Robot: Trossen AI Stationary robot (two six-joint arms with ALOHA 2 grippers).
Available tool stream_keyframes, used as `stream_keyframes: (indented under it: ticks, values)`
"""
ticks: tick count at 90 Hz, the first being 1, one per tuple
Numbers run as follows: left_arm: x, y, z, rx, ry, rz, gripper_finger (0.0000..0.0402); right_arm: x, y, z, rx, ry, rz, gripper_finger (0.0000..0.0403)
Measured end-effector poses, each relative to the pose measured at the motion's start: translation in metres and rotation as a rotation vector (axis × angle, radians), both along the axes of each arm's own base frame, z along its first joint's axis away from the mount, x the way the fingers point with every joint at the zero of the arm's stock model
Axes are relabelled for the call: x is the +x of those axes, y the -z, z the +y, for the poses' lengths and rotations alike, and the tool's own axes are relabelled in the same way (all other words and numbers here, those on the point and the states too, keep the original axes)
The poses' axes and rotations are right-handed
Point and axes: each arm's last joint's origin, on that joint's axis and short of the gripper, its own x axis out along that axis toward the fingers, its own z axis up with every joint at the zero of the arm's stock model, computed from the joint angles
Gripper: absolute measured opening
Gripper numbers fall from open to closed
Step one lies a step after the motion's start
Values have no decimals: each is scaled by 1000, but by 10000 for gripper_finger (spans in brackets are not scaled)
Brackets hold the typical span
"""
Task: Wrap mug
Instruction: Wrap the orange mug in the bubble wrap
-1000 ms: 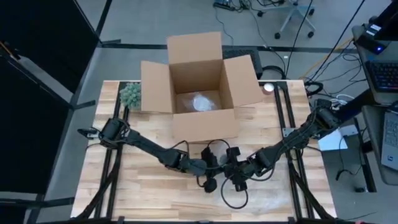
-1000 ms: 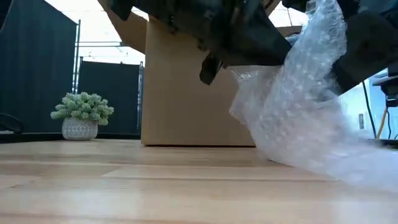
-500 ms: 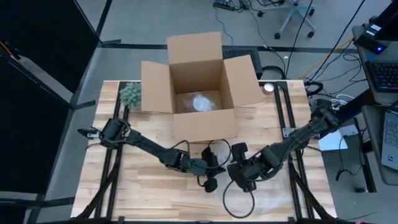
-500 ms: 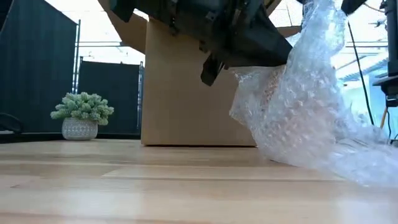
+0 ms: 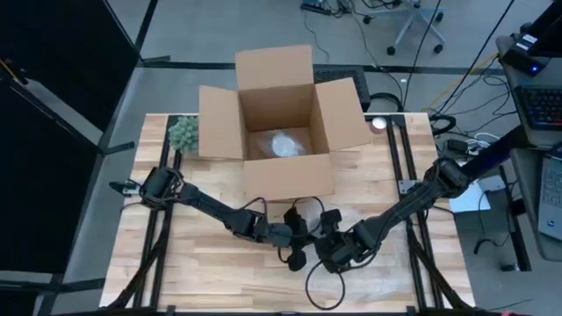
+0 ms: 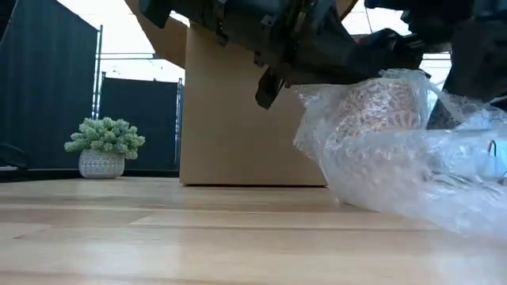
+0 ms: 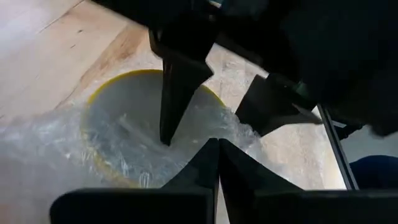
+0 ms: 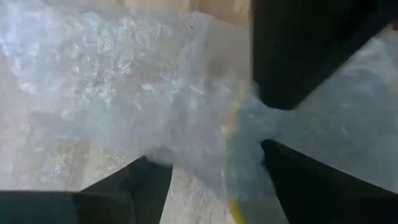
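A mug (image 6: 380, 111) with a yellow rim (image 7: 118, 84) sits tilted above the table, draped in clear bubble wrap (image 6: 396, 182). The wrap's lower part trails onto the tabletop. At the table's front middle, my left gripper (image 5: 299, 239) is shut at the mug's rim. My right gripper (image 5: 329, 250) meets it from the right and is open. One of its fingers (image 7: 171, 93) points into the mug's mouth and the other (image 7: 267, 106) stands outside the wall. Between these two fingers, wrap and the yellow rim (image 8: 233, 137) show in the right wrist view. My left gripper (image 7: 216, 155) pinches the mug's rim together with the wrap lying over it (image 7: 217, 134) between its two fingers, coming from the table's left. The mug is held tilted and clear of the table, with the wrap hanging slack below it. My right gripper (image 8: 211, 155) stands astride the rim and the wrap; whether its fingers touch them I cannot tell.
An open cardboard box (image 5: 281, 123) stands at the table's far middle with a white wrapped bundle (image 5: 283, 143) inside. A small potted plant (image 5: 184, 133) sits to the box's left. A black cable loop (image 5: 327, 283) hangs from my right arm's wrist near the front edge.
My right gripper has come down and a little toward the left gripper. The wrap's upper end, which stood high above the mug, has folded down over it. The wrap's lower part has stayed on the table.
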Motion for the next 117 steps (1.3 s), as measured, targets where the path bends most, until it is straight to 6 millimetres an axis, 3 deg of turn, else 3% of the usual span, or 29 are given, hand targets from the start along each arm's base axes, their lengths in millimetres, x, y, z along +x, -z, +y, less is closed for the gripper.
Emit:
stream_keyframes:
  ticks: [14, 25, 45, 56, 83, 94, 104, 117]
  values:
    - [-5, -26, 1, -13, -1, -63, 0, 3, -2, 3, 51, -22, -26, 235]
    - [-4, -30, 7, 18, -38, -85, 0, 2, -1, 3, 51, -24, -19, 235]
    - [9, 7, 17, -36, -66, -4, 0, 3, -2, 3, 50, -26, -29, 235]
    - [11, 13, 15, -50, -65, -5, 0, 0, -5, 2, 34, -27, -6, 235]
    - [11, 14, 15, -44, -62, 2, 0, -12, -71, 2, 40, -13, -4, 235]
    - [11, 15, 15, -43, -62, 5, 0, -21, -86, 4, 46, 1, -61, 235]
    - [11, 15, 15, -42, -62, 5, 0, -16, -80, 11, 64, 1, -118, 235]
    - [12, 15, 15, -45, -61, -3, 0, -9, -45, 17, 70, -21, -123, 235]
